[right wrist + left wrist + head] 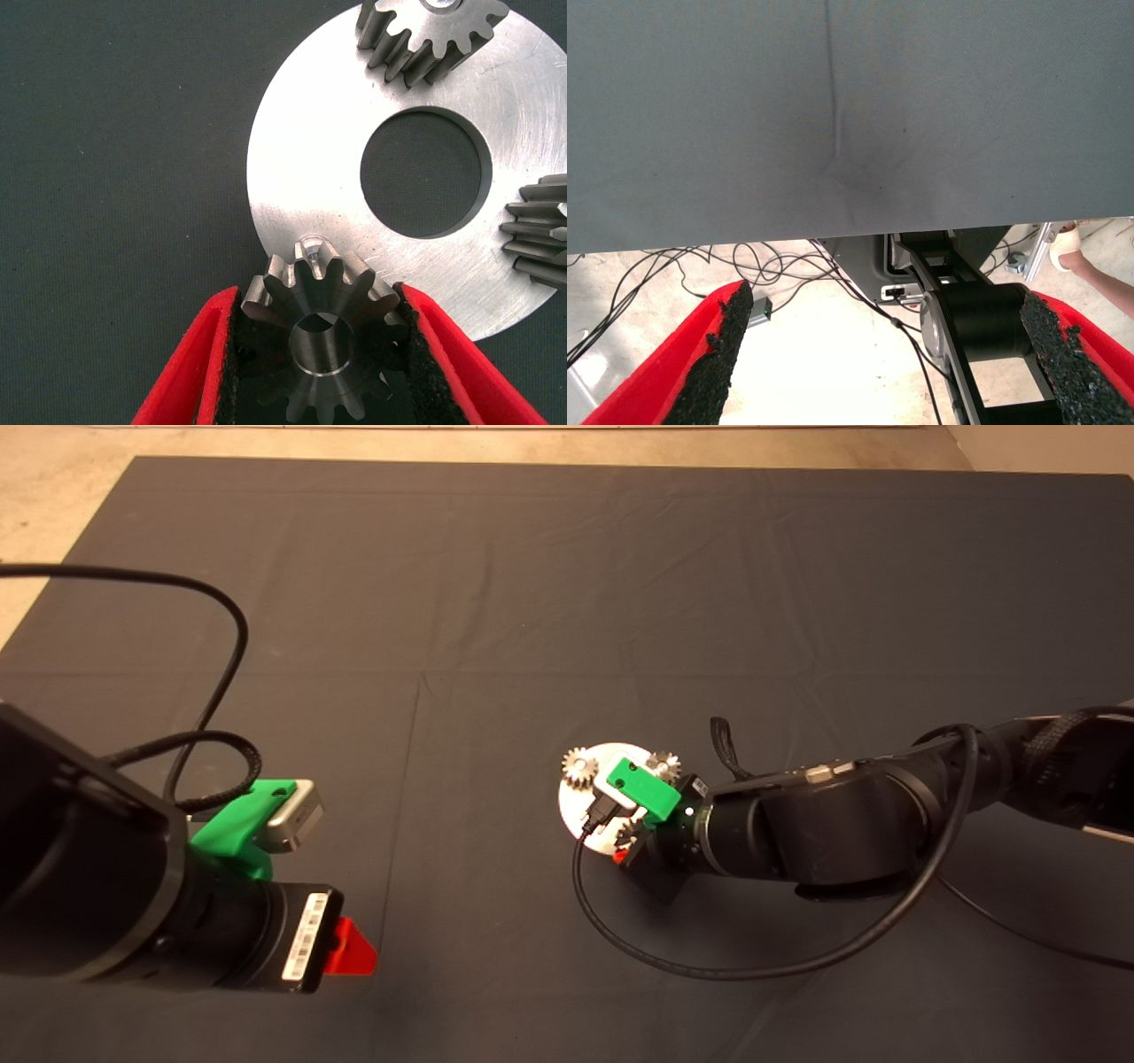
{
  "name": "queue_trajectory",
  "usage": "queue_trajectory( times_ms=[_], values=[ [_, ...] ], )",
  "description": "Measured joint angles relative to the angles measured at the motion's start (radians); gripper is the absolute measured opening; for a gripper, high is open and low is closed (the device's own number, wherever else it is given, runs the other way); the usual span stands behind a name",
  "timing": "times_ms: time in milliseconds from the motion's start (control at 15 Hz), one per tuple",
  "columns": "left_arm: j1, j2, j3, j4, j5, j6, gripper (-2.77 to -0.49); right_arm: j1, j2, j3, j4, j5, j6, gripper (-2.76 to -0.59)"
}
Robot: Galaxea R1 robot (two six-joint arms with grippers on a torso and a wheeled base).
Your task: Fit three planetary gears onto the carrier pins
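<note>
Right gripper (321,354) clamped on third gear (323,341), pads against teeth both sides, gear over disc (310,168) rim (pin visible just past teeth). Two gears (431,31) (540,239) seated on disc. Left gripper (881,354) spread wide, empty, parked at mat (532,584) lower left.

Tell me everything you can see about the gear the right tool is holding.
The held gear is shiny steel with blunt teeth and a round centre bore. The right tool grips it between black pads on opposite sides. It overlaps the rim of the silver disc, and a silvery pin shows just past its teeth, so it looks not yet seated.
</note>
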Motion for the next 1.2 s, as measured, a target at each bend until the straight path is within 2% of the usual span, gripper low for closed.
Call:
queue_trajectory(
  times_ms=[267, 400, 667, 867, 1200],
  values=[
    [0.0, 0.0, 0.0, 0.0, 0.0, 0.0, -1.09, 0.026, 0.001, -0.009, 0.004, 0.001, -0.001, -2.28],
    [0.0, 0.0, 0.0, 0.0, 0.0, 0.0, -1.09, 0.027, 0.01, -0.016, 0.005, -0.003, -0.001, -2.28],
    [0.0, 0.0, 0.0, 0.0, 0.001, 0.0, -1.09, 0.027, 0.035, -0.017, 0.005, 0.002, -0.001, -2.28],
    [0.0, 0.0, 0.0, 0.0, 0.001, 0.0, -1.09, 0.027, 0.036, -0.025, 0.007, 0.0, -0.001, -2.28],
    [0.0, 0.0, 0.0, 0.0, 0.0, 0.0, -1.09, 0.027, 0.037, -0.042, 0.032, 0.001, -0.001, -2.28]
  ],
)
